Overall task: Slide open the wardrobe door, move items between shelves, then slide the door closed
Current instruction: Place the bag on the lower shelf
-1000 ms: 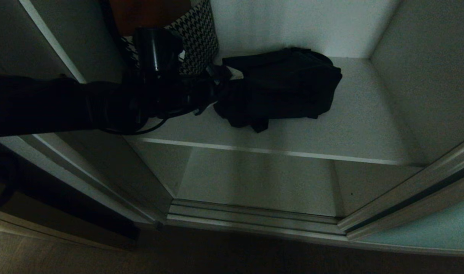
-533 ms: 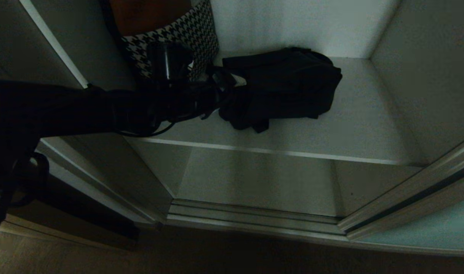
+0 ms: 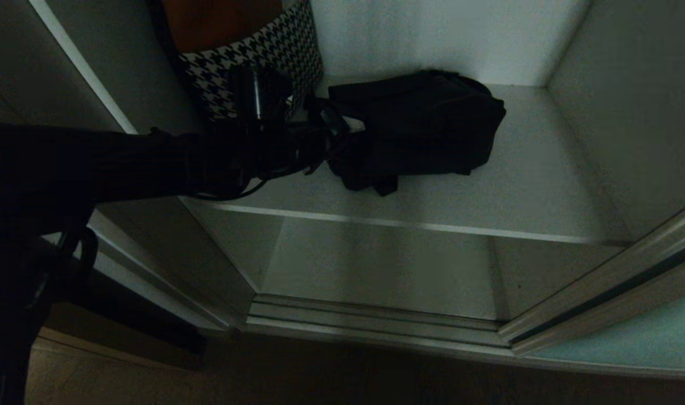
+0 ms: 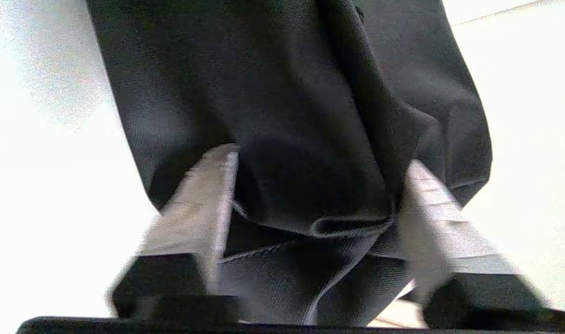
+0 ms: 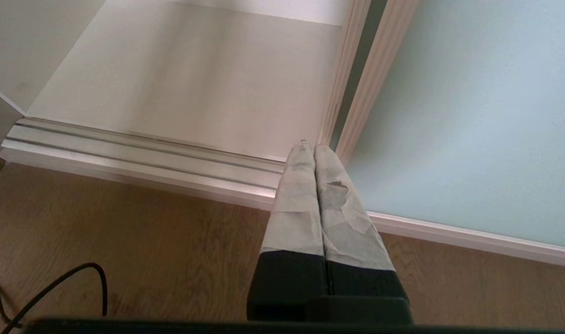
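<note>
A home bedroom or dressing area, seen at an open built-in wardrobe. A frosted blue-green sliding door [image 5: 472,116] in a thin silver frame stands pushed aside on a ridged metal floor track [image 5: 138,160]. Inside, the upper of 2 pale shelves [image 3: 432,208] holds folded black clothing [image 3: 421,129] and a houndstooth cloth [image 3: 286,53]. Wood-grain flooring [image 5: 125,241] runs up to the track.
</note>
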Robot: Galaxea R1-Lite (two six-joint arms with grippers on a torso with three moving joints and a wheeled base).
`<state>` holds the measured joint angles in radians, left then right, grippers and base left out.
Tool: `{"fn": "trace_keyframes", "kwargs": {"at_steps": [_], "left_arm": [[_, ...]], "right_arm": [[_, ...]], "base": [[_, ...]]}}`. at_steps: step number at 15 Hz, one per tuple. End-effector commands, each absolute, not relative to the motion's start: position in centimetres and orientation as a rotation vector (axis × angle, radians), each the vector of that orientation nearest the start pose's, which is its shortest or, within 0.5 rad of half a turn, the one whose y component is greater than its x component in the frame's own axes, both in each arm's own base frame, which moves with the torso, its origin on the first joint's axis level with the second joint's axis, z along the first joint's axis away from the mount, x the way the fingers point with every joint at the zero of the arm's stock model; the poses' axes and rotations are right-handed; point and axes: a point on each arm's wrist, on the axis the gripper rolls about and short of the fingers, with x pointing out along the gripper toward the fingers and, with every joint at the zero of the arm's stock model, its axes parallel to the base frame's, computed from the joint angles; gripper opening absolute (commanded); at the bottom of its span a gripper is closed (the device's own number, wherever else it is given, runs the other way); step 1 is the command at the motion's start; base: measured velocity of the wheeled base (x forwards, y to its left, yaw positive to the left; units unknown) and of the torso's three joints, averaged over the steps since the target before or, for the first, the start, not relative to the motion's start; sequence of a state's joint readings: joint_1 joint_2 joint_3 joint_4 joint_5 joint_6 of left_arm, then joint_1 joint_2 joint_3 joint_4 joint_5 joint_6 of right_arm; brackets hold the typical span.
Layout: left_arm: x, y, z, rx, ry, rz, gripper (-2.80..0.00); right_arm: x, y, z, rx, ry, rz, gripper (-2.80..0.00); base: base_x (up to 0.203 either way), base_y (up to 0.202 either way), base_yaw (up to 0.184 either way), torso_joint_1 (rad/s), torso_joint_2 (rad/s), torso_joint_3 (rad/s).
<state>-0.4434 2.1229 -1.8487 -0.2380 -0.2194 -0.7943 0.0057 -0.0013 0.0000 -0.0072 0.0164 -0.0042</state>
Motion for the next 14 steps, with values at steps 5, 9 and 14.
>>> {"fn": "trace_keyframes", "kwargs": {"at_steps": [5,9,14], "left_arm": [[40.9,-20.1,26.9,-0.762,0.309,-0.611,-2.80],[40.3,-20.2,27.6,-0.757,0.322,-0.613,-2.80],[37.3,-20.6,29.9,-0.620,0.275,-0.590,-2.80]], "right_arm": [[-2.3,0.0,7.6,-0.005,-0.011,0.023,-2.80],[-2.3,0.0,7.6,-0.005,-0.012,0.023,-2.80],[-2.3,0.0,7.6,-0.005,-0.011,0.023,-2.80]], "base": [[0.000,0.000,0.000,0.000,0.00,0.000],[0.000,0.000,0.000,0.000,0.00,0.000],[0.000,0.000,0.000,0.000,0.00,0.000]]}}
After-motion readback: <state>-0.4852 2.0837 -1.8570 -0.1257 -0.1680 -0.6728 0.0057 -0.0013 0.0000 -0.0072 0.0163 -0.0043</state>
